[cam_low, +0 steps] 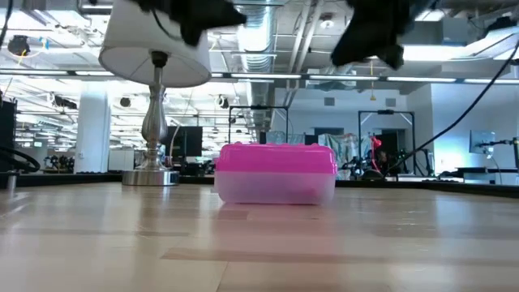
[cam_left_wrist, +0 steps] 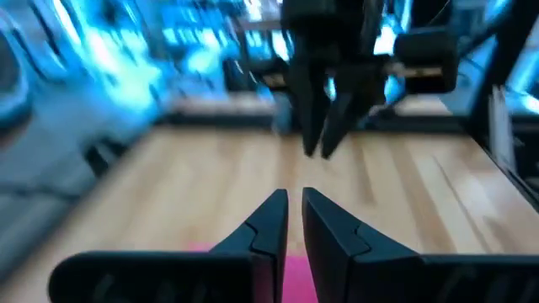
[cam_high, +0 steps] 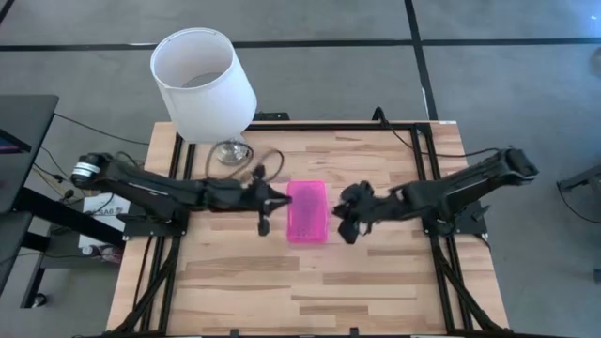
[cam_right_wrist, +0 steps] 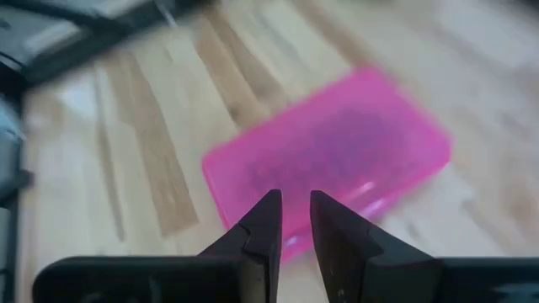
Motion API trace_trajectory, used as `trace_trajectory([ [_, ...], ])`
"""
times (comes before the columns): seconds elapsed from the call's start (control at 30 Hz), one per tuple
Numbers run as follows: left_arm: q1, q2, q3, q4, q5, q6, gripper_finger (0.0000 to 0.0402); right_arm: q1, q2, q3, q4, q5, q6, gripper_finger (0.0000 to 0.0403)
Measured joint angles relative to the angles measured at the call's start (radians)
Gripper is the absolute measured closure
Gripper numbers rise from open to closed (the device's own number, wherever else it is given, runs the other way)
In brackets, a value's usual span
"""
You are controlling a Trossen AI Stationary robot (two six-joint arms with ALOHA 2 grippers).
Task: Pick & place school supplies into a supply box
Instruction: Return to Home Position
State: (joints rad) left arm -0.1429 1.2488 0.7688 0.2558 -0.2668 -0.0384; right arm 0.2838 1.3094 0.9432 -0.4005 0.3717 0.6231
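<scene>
No loose supplies on the desk (cam_high: 376, 282); box (cam_high: 307, 212) shut, looks done. Left gripper (cam_high: 267, 214) and right gripper (cam_high: 347, 225) hang beside it, fingers nearly together.

The supply box (cam_high: 306, 212) lies mid-surface (cam_high: 310, 282), with the left tool (cam_high: 272, 207) just beside it at 9 o'clock and the right tool (cam_high: 346, 223) at 3 o'clock, both raised above the surface. A lamp (cam_high: 203, 83) stands at 11 o'clock.
</scene>
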Motion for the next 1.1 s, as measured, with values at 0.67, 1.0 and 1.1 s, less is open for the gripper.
trace_trajectory([
  [0.67, 0.015, -0.331, 0.06, -0.582, -0.394, 0.262, 0.0368, -0.125, -0.474, 0.0, -0.405, 0.244, -0.301, 0.0345],
  [1.0, 0.026, -0.332, 0.03, -0.415, -0.323, 0.201, 0.0368, -0.168, -0.502, -0.001, -0.417, 0.338, -0.338, 0.0345],
  [1.1, 0.025, -0.336, 0.043, -0.348, -0.323, 0.229, 0.0368, -0.168, -0.497, -0.001, -0.371, 0.336, -0.328, 0.0345],
])
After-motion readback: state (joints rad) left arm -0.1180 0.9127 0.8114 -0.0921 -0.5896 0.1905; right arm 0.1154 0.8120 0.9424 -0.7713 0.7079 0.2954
